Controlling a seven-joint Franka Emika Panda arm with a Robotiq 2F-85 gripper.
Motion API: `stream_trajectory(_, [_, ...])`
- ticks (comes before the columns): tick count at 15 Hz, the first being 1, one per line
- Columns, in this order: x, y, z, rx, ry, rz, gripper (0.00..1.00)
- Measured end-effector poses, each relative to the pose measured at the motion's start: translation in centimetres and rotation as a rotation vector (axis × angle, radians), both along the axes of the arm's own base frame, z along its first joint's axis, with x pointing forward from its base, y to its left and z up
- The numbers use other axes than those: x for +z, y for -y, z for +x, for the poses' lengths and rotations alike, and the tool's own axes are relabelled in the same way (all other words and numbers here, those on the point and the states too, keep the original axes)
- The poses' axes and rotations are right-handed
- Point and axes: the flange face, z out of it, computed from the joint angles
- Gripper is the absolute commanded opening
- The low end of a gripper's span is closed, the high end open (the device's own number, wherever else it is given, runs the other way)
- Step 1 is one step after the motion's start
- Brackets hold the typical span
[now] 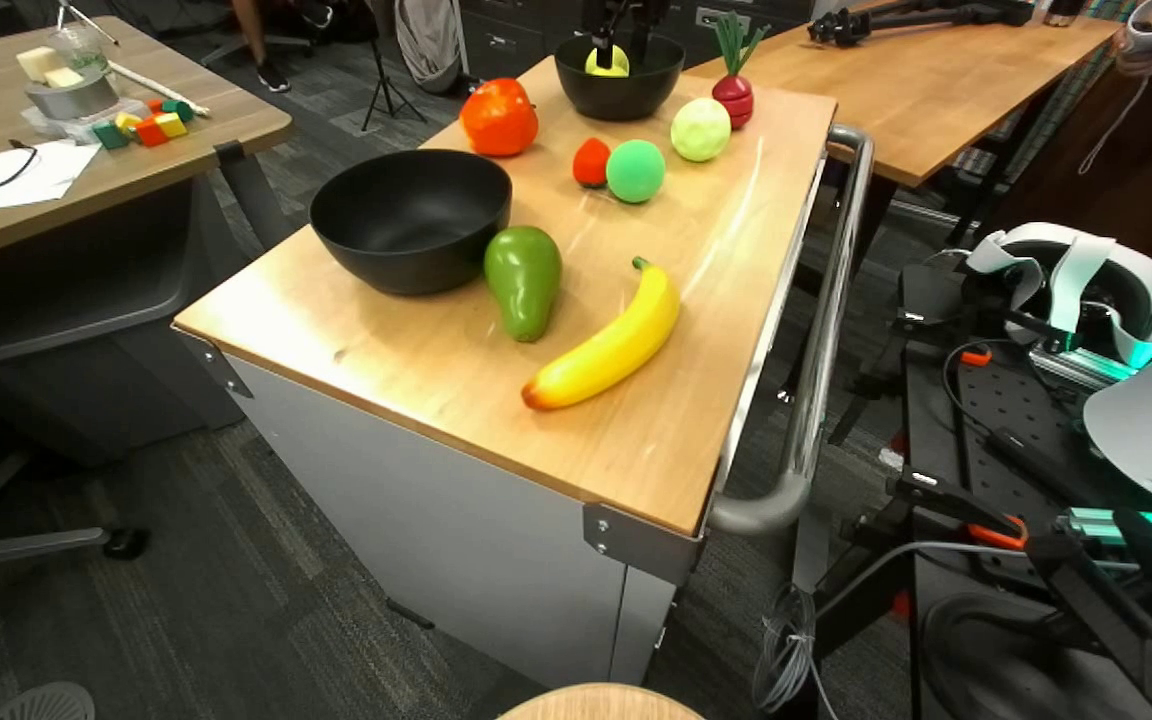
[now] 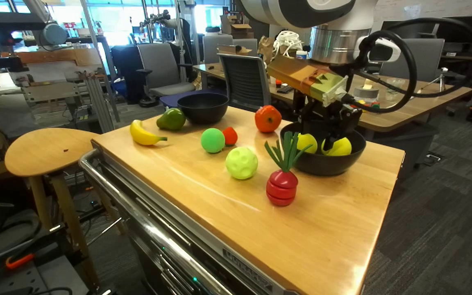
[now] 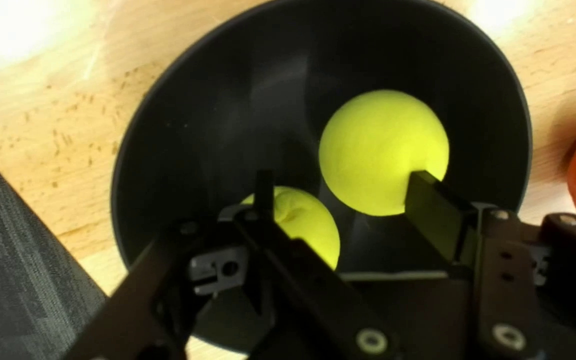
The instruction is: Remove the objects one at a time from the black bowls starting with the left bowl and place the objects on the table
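Claw [image 3: 343,185] — jaws apart, gripping nothing — found at one bowl [image 3: 203,115], whose smooth ball [image 3: 380,147] lies mostly ahead of the jaws in the wrist view, forward correction probably required.

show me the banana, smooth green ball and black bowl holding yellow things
Banana [image 1: 614,345]: in an exterior view, middle of its curved body.
Smooth green ball [image 2: 212,140]: in an exterior view, centre of its visible face.
Black bowl [image 3: 203,120]: wrist view, bare inner wall.

The avocado [image 1: 524,282] lies between bowl [image 1: 406,225] and banana [image 1: 611,346].
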Motion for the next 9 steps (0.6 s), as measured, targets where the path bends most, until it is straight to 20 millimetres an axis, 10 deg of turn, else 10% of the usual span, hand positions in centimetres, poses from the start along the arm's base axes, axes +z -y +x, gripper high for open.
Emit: stream_trajectory(9, [0.10, -0.24, 0.21, -0.032, 0.030, 0.060, 0.69])
